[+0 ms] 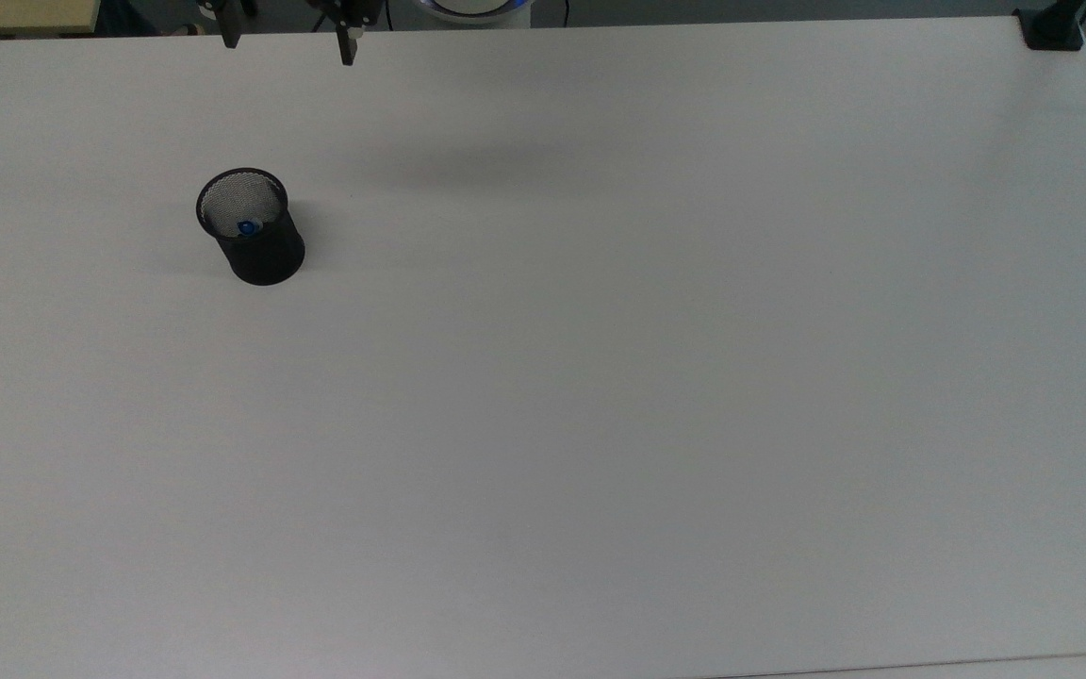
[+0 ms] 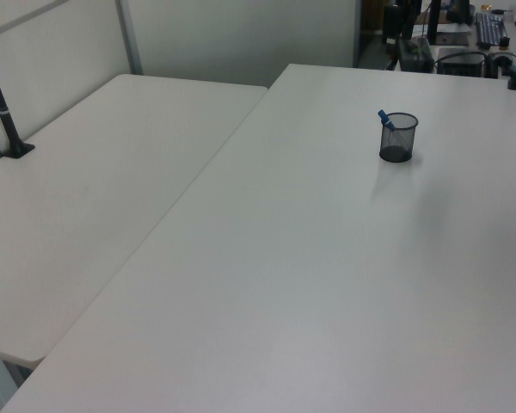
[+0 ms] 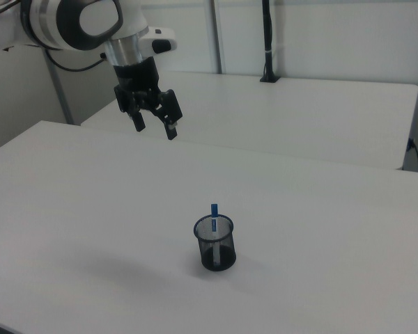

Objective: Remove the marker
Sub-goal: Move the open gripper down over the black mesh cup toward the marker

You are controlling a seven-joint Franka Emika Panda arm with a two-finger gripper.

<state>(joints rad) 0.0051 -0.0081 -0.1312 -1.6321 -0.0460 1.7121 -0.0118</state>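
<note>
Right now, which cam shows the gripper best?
The right view: the whole gripper shows with its fingers spread, hanging high above the table, toward the right view's left of the cup. The top view catches just its two fingertips at the upper edge.

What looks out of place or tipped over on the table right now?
Nothing stands out. The mesh cup stands upright on the table, with the marker standing inside it, blue end poking above the rim, leaning slightly in the left view. No spill or damage shows. The hand hangs open, well above and apart from the cup.
</note>
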